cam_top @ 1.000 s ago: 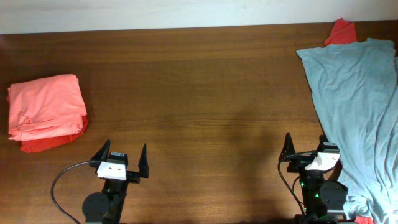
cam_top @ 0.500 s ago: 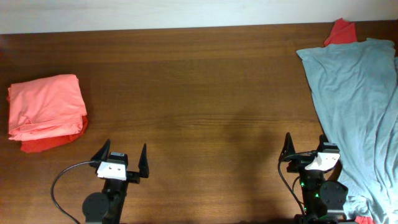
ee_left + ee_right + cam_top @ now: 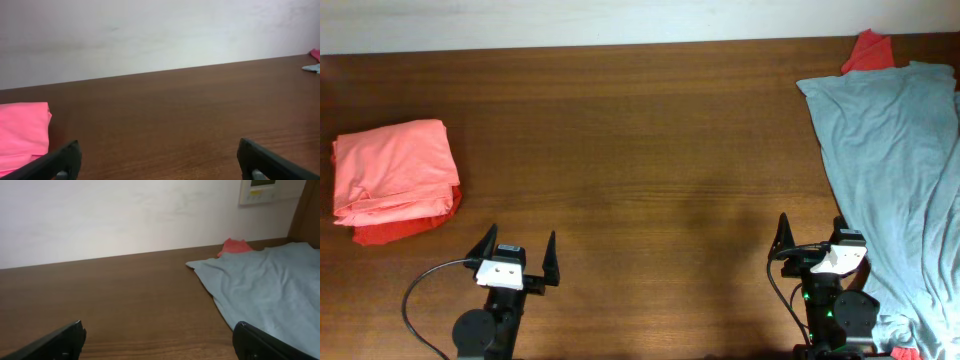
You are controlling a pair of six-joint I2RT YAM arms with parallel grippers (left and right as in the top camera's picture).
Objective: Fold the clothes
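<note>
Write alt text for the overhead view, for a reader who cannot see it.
A wooden table seen from above holds a folded pink cloth at the left and an unfolded grey garment along the right edge, with a red cloth peeking out behind it. The left gripper and right gripper sit open at the near edge, holding nothing.

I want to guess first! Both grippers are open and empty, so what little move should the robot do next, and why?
Probably the right gripper should reach toward the grey-blue shirt, which lies spread out and unfolded right beside it. The pink cloth near the left gripper already looks folded.
</note>
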